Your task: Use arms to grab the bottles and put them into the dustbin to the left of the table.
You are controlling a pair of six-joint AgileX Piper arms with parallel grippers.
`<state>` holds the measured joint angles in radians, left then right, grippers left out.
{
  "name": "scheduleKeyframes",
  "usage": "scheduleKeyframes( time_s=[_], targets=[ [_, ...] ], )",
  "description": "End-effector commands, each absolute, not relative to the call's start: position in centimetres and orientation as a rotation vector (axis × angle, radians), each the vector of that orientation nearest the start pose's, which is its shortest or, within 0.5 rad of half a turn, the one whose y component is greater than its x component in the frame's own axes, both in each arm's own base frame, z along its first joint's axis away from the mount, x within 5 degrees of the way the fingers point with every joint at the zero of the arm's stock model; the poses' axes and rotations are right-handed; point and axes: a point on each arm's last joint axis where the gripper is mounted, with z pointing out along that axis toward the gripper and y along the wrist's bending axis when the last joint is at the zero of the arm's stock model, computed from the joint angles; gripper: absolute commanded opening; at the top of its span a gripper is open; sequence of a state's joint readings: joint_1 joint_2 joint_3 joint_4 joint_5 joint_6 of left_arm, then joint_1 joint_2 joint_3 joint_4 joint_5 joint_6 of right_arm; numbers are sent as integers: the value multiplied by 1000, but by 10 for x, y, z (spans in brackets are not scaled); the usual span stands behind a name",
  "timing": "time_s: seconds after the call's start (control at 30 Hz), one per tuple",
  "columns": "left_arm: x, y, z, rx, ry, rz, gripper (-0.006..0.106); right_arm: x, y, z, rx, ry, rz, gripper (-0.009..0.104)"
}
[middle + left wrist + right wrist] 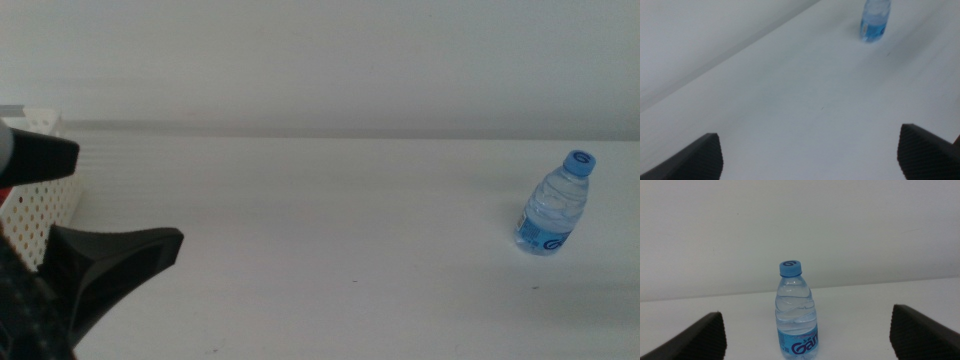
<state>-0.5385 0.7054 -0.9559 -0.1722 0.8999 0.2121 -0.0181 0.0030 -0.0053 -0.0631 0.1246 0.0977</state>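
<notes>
A clear water bottle (pixel 554 211) with a blue cap stands upright on the white table (pixel 340 250), far over on the right side and well apart from everything else. Its blue label faces the right wrist camera, where the bottle (pixel 796 312) rises straight ahead against a plain white wall.

The white basket (pixel 40 205) with its rows of small round holes sits at the left edge of the table, only partly in the middle view. Something red shows just beside its near wall, too little of it to say what it is.

The left gripper (pixel 75 215) is at the left of the scene, close to the basket, its two dark jaws spread wide apart with nothing between them. From its wrist camera the same gripper (pixel 810 152) hangs over bare tabletop, and the bottle (pixel 875 20) appears small and blurred across the table from it.

The right gripper (pixel 807 335) is out of the middle view. Its jaws are also wide apart and hold nothing; the bottle stands ahead of them, between their lines but not touched by either jaw.
</notes>
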Motion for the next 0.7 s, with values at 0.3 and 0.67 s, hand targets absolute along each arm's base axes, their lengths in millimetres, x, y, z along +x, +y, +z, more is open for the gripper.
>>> scheduleKeyframes(
  time_s=[0.3,0.67],
  targets=[
    [92,-74,395,634,1986,-528,94,55,-2,191,41,1603,-4,87],
    [93,-71,394,575,2010,-522,94,55,-2,191,41,1603,-4,87]
  ],
)
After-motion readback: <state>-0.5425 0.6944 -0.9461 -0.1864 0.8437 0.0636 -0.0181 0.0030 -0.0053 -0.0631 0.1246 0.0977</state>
